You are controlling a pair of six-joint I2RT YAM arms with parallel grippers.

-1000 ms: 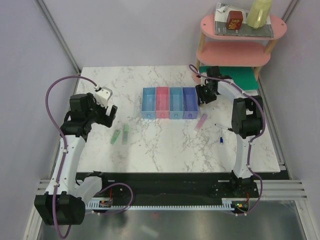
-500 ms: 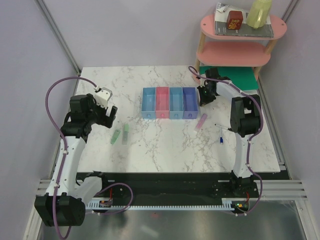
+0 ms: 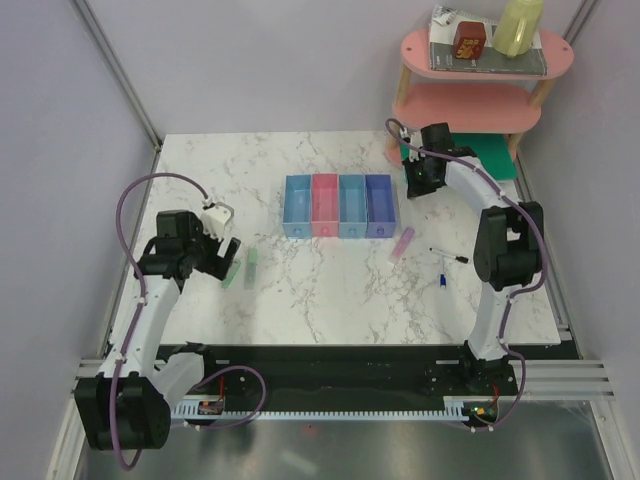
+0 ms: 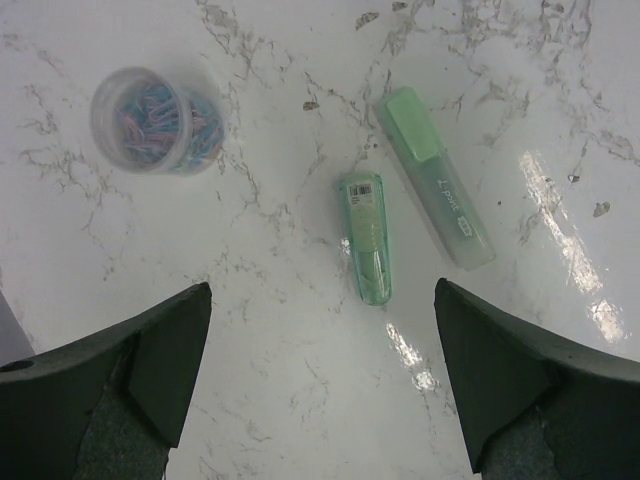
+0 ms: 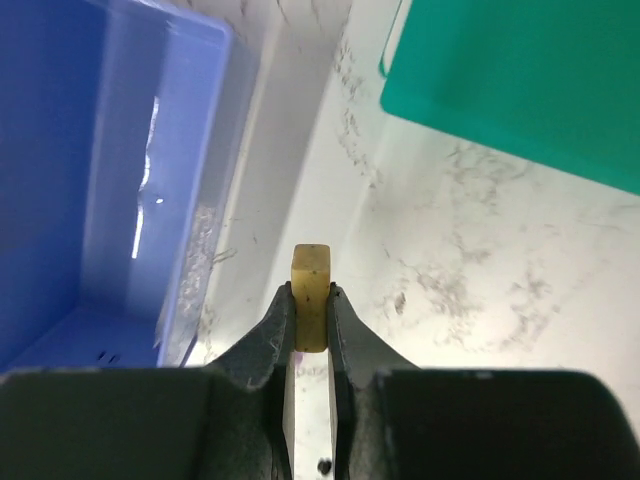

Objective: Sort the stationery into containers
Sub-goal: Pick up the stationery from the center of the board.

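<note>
R gripper (image 5: 310,293) is nipped narrow on a small tan-yellow rectangular block (image 5: 310,262), held off the marble table (image 3: 300,300) just right of the purple plastic bin (image 5: 215,120), w/ the flat green board (image 5: 520,70) farther right. Prob. a pinch at the block's near end so it hangs free to drop in a bin. L gripper (image 4: 320,300) is spread wide, holding nothing, hovering over a short pale green plastic stick (image 4: 367,235) and a longer pale green highlighter (image 4: 435,175), jaws set either side, likely lining up a pick. Only the R wrist view shows the block; from the top it's hidden. L wrist view alone shows a clear round tub of coloured paper clips (image 4: 155,118). Top view alone shows the pink stick (image 3: 402,243), thin black pen (image 3: 448,254) and small blue-and-white pen (image 3: 441,281), loose at right, near side of the bins.
</note>
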